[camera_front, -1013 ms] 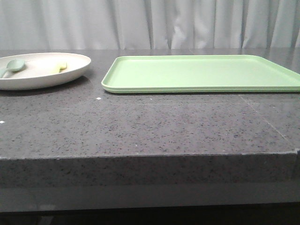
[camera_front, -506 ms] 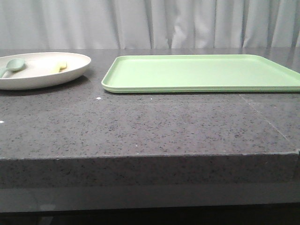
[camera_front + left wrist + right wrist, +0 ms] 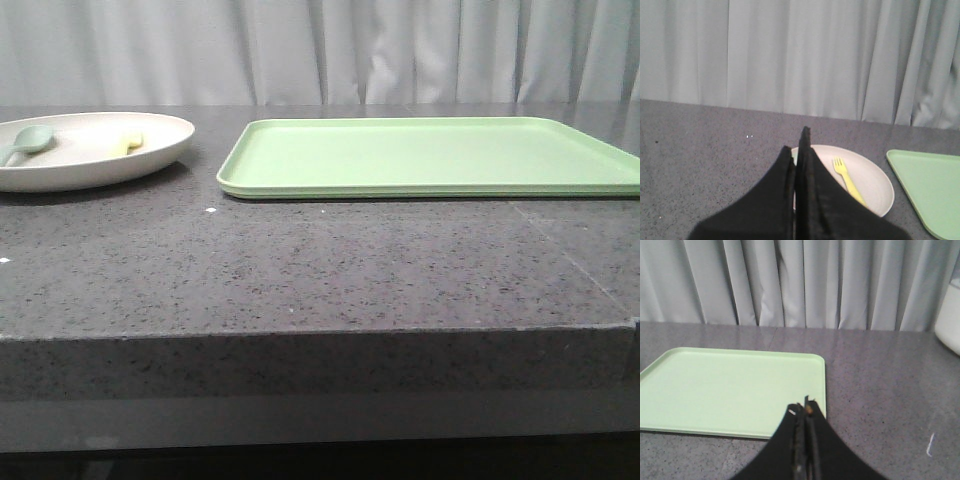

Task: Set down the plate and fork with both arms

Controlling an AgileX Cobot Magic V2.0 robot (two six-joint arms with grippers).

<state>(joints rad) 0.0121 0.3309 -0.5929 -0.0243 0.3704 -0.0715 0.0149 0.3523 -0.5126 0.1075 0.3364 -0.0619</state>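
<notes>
Cream plate (image 3: pixel 95 165): on table (image 3: pixel 300 270), left of green tray (image 3: pixel 430 155)
Fork (image 3: pixel 850 182): lying in plate
Spoon (image 3: pixel 25 143): in plate
Left gripper (image 3: pixel 799 150): pressed together, empty
Right gripper (image 3: pixel 805 407): pressed together, empty

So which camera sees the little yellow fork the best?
The left wrist view. There the fork lies on the plate with its tines and handle plain to see. The front view, low and side-on, shows only a small yellow bit over the plate's rim. The right wrist view shows no fork.
</notes>
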